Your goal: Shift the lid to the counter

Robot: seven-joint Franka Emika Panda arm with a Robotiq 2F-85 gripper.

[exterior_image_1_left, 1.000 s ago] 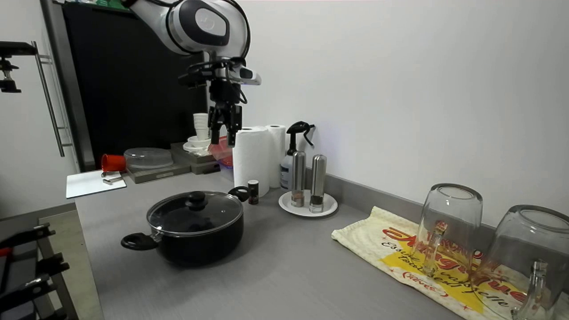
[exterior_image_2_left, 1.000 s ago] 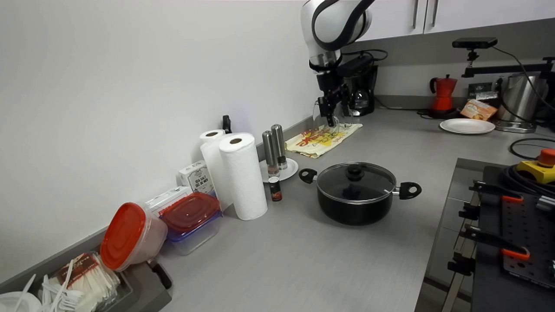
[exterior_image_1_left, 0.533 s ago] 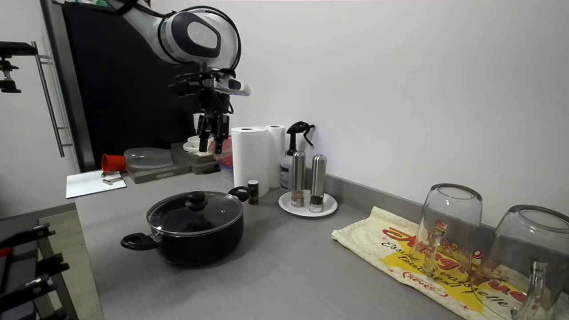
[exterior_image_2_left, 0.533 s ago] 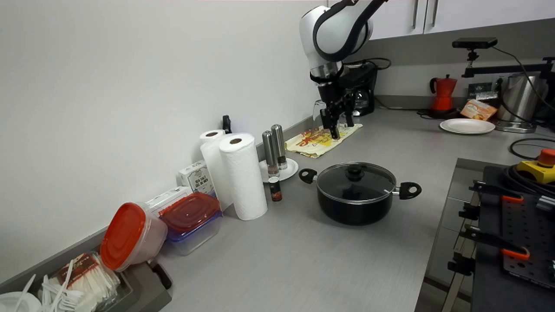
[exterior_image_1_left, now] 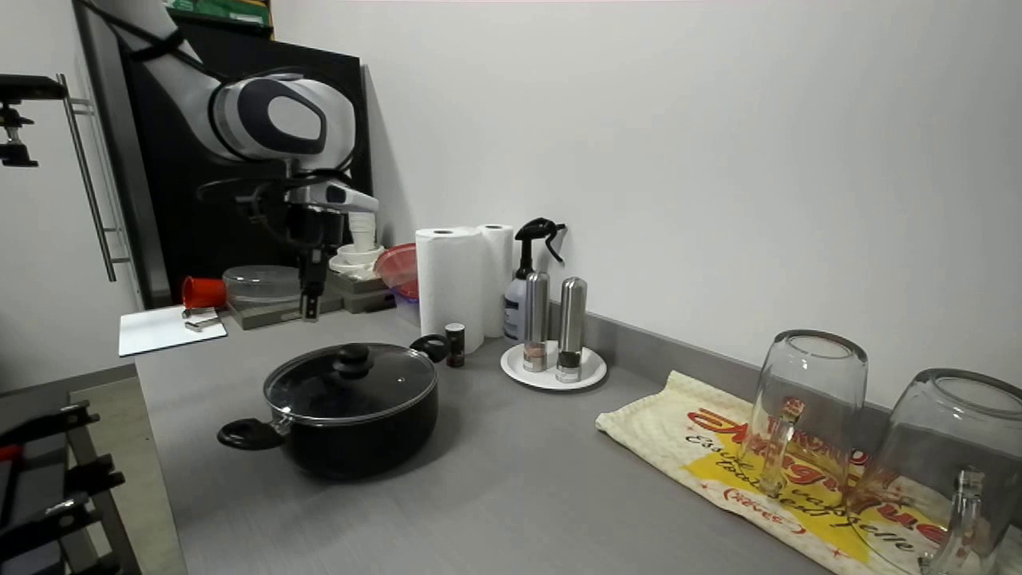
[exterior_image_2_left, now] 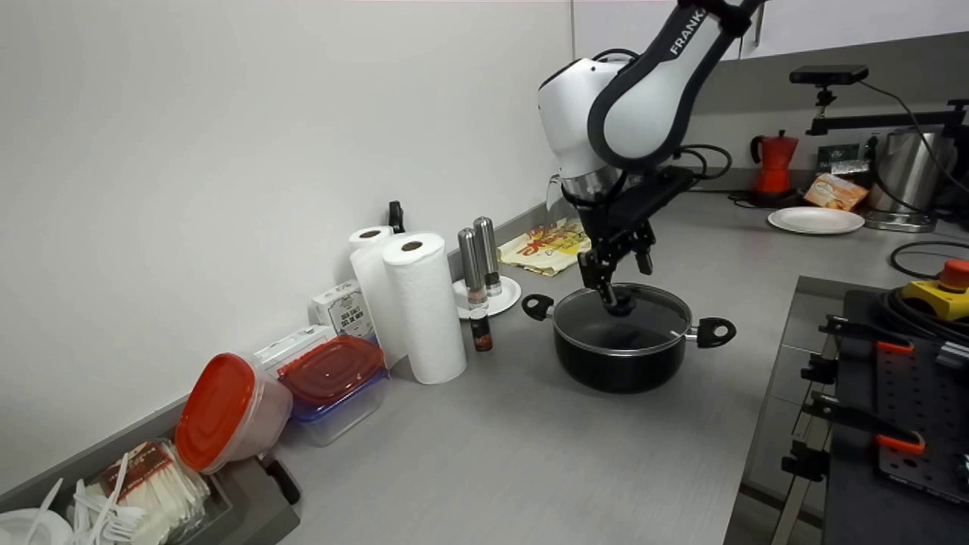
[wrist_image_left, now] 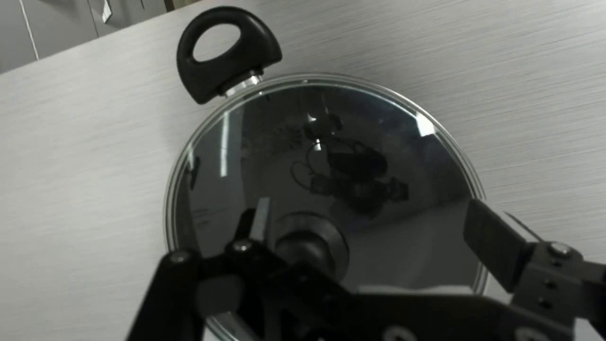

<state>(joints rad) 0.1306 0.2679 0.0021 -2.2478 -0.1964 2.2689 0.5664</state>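
Lid (wrist_image_left: 326, 170): on the pot (exterior_image_2_left: 617, 372), below the pincer (wrist_image_left: 371, 222).
Knob (wrist_image_left: 307, 246): seemingly off-centre in the pincer's gap.
Pincer: jaws spread, gripping nothing; likely aligning. Next: centre, lower, close on the knob.
Counter (exterior_image_2_left: 545, 469): below pincer and pot, lid's destination.

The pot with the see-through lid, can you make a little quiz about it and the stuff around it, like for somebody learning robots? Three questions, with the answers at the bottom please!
1. True or false: the glass lid is on the black pot.
2. In the wrist view, the gripper is: a) shut on the lid, b) open, c) shut on the pot.
3. How many paper towel rolls stand on the counter?

Key: 1. True. 2. b. 3. Two.
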